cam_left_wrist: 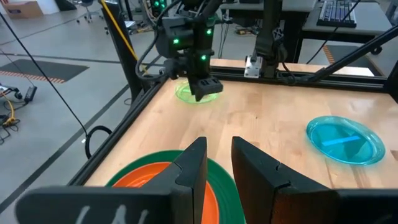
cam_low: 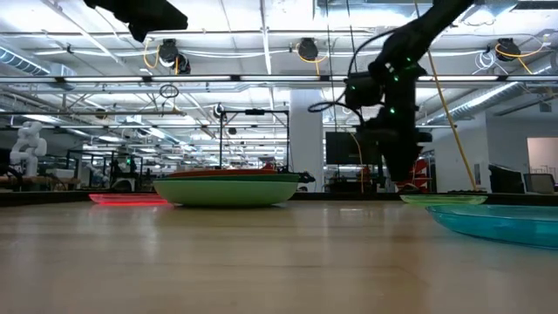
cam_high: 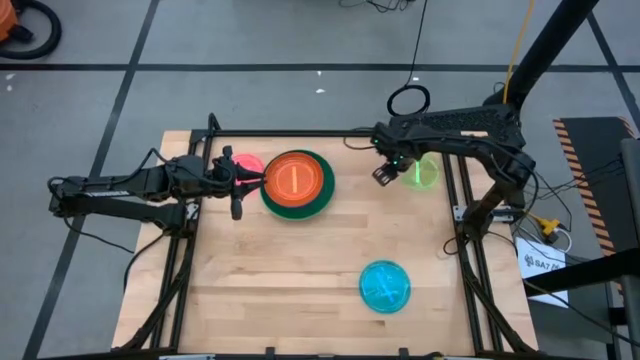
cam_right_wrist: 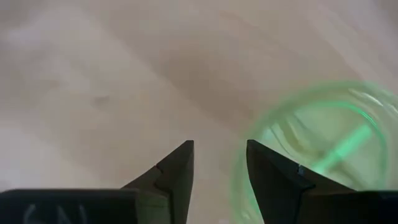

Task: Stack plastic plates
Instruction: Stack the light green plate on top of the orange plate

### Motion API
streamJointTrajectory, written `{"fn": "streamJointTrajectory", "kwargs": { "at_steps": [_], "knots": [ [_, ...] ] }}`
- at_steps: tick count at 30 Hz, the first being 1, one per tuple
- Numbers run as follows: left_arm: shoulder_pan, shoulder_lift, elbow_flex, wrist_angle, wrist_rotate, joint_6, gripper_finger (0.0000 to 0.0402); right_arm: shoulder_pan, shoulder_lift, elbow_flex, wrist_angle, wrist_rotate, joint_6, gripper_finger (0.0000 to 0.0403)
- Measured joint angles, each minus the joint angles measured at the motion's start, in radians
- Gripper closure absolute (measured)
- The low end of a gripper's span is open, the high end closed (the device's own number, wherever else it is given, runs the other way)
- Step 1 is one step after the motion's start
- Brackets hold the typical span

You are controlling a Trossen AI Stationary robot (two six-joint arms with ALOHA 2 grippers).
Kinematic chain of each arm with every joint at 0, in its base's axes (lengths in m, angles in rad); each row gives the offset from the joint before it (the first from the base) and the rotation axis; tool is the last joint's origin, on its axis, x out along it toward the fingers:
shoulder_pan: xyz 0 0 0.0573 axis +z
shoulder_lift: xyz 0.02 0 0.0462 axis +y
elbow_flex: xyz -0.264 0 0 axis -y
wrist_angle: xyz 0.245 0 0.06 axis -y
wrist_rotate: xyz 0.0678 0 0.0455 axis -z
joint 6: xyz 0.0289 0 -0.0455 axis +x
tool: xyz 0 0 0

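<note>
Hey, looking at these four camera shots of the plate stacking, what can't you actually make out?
- How many plates sit in the stack: the orange top plate and green bottom plate hide anything between, in the high and low views.
- The pink plate: partly covered by the left gripper from above.
- The lime plate: blurred and cut off in the right wrist view.

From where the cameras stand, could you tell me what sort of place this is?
Probably a robotics lab or workshop hall: a wooden table in a metal frame on a grey taped floor, exposed ceiling ducts and lights in the low view, and a keyboard on a nearby workstation.
</note>
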Motion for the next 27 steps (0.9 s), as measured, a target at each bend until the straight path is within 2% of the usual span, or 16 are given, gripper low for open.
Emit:
{"fn": "streamJointTrajectory", "kwargs": {
  "at_steps": [6,19,27],
  "knots": [
    [0.000,0.000,0.000,0.001,0.000,0.012,0.0319,-0.044,-0.002,-0.063,0.032,0.054,0.044,0.0264],
    [0.000,0.000,0.000,0.002,0.000,0.014,0.0319,-0.040,0.003,-0.170,0.191,0.058,0.080,0.0264],
    [0.000,0.000,0.000,0.002,0.000,0.014,0.0319,-0.039,0.002,-0.202,0.213,0.063,0.087,0.0264]
  ]
}}
